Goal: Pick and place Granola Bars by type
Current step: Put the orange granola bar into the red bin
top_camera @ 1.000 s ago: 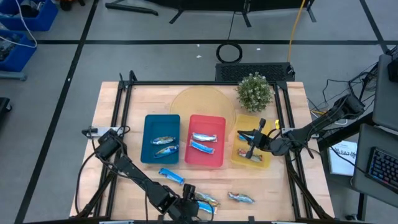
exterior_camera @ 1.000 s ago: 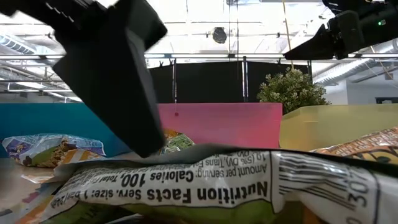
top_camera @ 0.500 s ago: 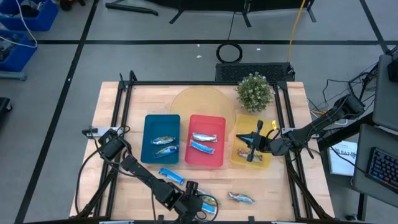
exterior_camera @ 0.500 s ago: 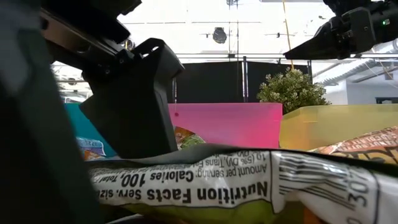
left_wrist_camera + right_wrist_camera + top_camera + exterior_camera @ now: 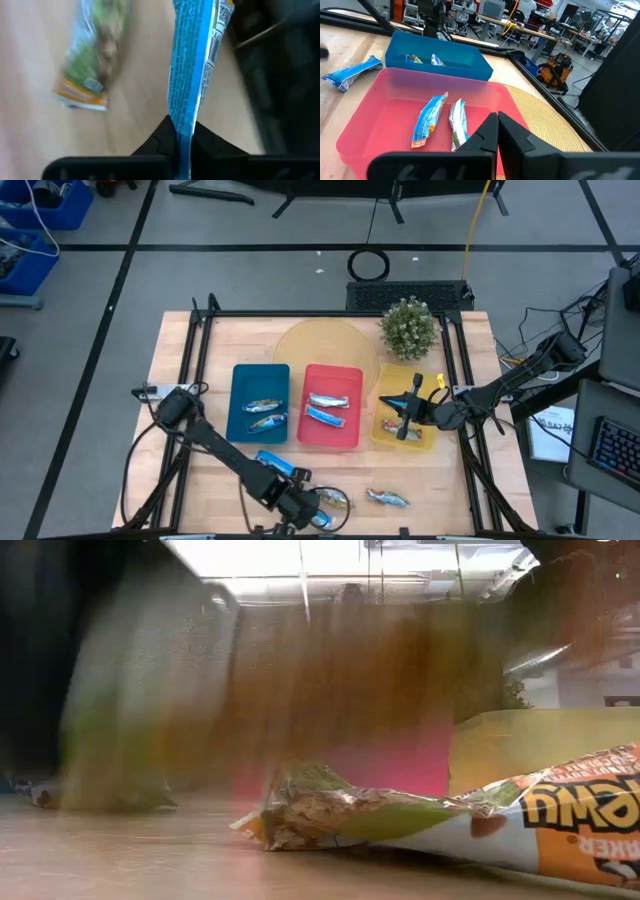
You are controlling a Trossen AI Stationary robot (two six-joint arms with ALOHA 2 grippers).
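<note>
Your left pincer was clenched on only the end seam of a blue-wrapped granola bar, so a quick swing could have slipped it onto the surface, while your right pincer hung closed, empty, over the yellow tray.

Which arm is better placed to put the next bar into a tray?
Left, probably. The left gripper is already shut on a blue-wrapped bar at the table's front edge. The right gripper, shut and empty, hovers by the yellow tray, away from the loose bars.
</note>
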